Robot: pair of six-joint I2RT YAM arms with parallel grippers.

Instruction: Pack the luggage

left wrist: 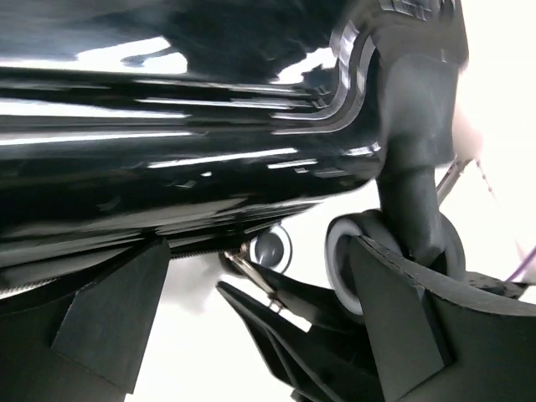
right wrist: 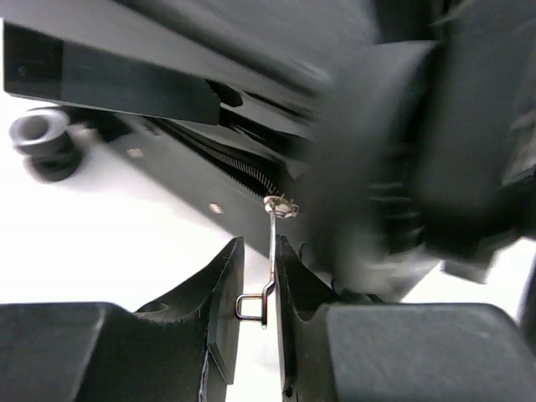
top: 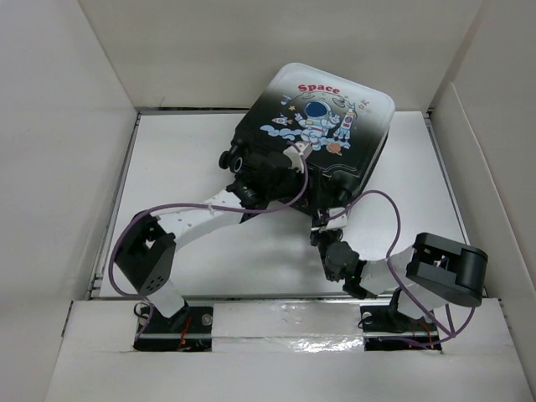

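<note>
Right claw (right wrist: 258, 251) is pinched on the thin zip pull (right wrist: 272, 243), judged the best hold on the hard, slippery-looking luggage (top: 327, 117) laid far back on the table (top: 180, 159); left claw (left wrist: 260, 251) is spread beside a wheel (left wrist: 337, 251).

Left arm (top: 197, 219) folded at elbow, forearm stretched forward-right. Left gripper (left wrist: 251, 335) held wide open, fingers (left wrist: 109, 318) spread far apart. Right arm (top: 444, 268) doubled back at elbow, forearm angled forward-left. Right gripper (right wrist: 258, 310) closed to narrow gap, zipper pull (right wrist: 270, 251) pinched between fingers.

Lab cell w/ white walls (top: 276, 50)
</note>
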